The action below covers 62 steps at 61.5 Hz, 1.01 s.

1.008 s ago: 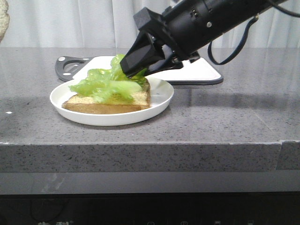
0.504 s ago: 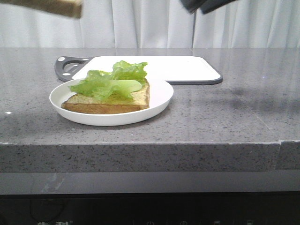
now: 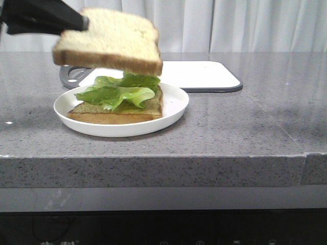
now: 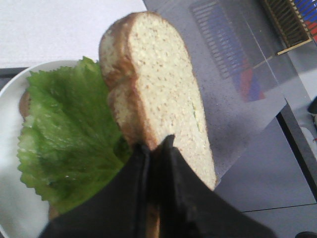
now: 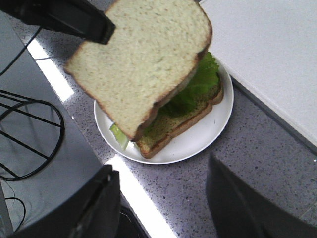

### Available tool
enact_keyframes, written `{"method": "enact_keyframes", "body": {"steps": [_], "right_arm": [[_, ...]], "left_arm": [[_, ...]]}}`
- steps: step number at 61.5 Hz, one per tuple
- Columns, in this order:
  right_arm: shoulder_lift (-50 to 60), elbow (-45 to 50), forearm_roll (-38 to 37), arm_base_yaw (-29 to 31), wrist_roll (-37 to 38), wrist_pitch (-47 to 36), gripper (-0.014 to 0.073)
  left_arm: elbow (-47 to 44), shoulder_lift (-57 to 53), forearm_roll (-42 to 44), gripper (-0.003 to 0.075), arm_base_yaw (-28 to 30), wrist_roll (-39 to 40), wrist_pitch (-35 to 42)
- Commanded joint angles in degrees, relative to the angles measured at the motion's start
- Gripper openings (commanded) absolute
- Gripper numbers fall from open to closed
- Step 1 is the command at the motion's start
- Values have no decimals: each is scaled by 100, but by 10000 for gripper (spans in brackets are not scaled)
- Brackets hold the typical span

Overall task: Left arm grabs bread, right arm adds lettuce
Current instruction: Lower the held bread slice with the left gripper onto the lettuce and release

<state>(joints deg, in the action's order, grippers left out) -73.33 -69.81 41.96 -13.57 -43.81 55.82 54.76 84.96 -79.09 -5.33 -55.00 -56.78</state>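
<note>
My left gripper [image 3: 82,23] is shut on one edge of the bread [image 3: 110,41], a thick slice with a brown crust. It holds the slice tilted in the air just above the plate [image 3: 173,104]. The lettuce [image 3: 115,92] lies on a second bread slice [image 3: 112,115] on that plate. In the left wrist view the black fingertips [image 4: 168,148] pinch the bread [image 4: 158,94] over the lettuce [image 4: 69,144]. My right gripper [image 5: 162,166] is open and empty, high above the table beside the plate [image 5: 198,141]. It is out of the front view.
A white cutting board [image 3: 204,74] with a dark grey handle lies behind the plate and also shows in the right wrist view [image 5: 277,54]. A black wire rack [image 5: 25,134] stands below the counter's front edge. The plate sits near that edge.
The right arm let go of the lettuce on the plated slice and rose out of the front view. The left gripper brought the bread in from the upper left to above the plate.
</note>
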Motion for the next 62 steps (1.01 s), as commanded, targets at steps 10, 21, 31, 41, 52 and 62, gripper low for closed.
{"method": "enact_keyframes", "body": {"steps": [10,21,31,41,52,62], "right_arm": [[176,-104,150,39,-2,-192,417],[171,-104,130,39,-2,-197,417],[171,-104,130,39,3,-197,417],[210,-104,-167,46,376,-210,417],[444,-104,-1318,209,1732,-91,417],[863,57,-2083,369,2683,51,417]], "left_arm": [[323,550,-392,-20,-76,-44,-328],[323,655,-382,-20,-76,-44,-580],[323,655,-389,85,-76,-44,-580],[323,644,-379,346,-51,-44,-568],[443,506,144,398,68,182,-661],[688,46,999,398,240,708,-609]]}}
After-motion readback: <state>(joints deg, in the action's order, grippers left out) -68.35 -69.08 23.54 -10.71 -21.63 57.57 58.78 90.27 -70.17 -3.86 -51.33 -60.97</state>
